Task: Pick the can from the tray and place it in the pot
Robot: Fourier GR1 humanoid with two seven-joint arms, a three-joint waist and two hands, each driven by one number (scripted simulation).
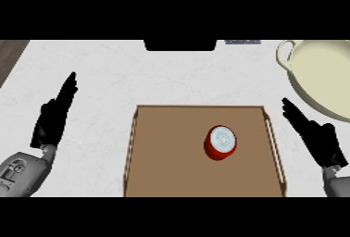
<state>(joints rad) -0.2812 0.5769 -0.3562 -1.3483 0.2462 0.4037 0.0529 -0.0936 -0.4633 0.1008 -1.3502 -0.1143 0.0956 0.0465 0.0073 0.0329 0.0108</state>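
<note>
Can point(221, 142) shown upright, right of centre on the tray point(171, 180), untouched by the straight-fingered, empty right hand point(315, 139); toppling is risked if struck sideways.

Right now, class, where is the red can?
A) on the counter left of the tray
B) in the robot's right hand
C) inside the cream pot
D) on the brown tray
D: the red can stands on the tray, right of its middle, apart from the pot, the left hand and the right hand.

Left robot hand point(53, 115) and right robot hand point(315, 136), fingers straight.
</note>
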